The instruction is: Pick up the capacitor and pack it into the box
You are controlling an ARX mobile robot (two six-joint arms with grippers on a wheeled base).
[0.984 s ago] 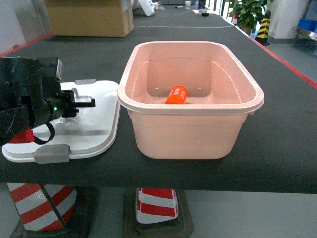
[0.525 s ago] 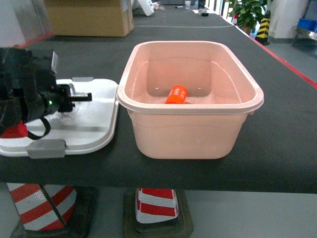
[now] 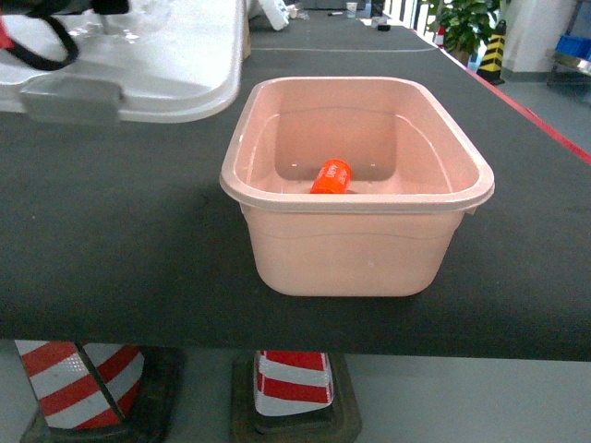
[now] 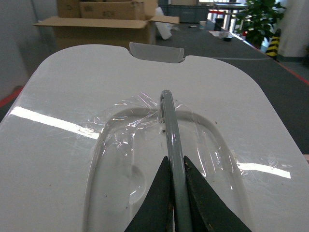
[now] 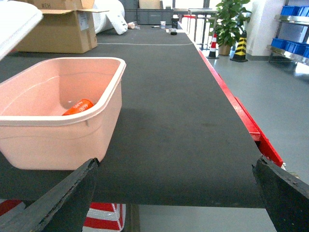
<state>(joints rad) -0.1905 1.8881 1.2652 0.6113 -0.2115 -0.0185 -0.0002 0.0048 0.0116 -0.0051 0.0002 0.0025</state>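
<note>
I see left gripper [image 4: 175,193] clamped on lid [image 4: 72,121] handle [image 4: 170,130] | lid airborne left of box [image 3: 355,185] | capacitor [image 3: 330,176] inside box | right gripper [image 5: 174,193] wide open

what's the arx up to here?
Packing is nearly done. The orange capacitor already lies inside the pink box on the black table. The left claw is shut on the grey handle of the white lid, holding it in the air left of the box, not yet on it. The right claw is open and holds nothing, on the box's right.
</note>
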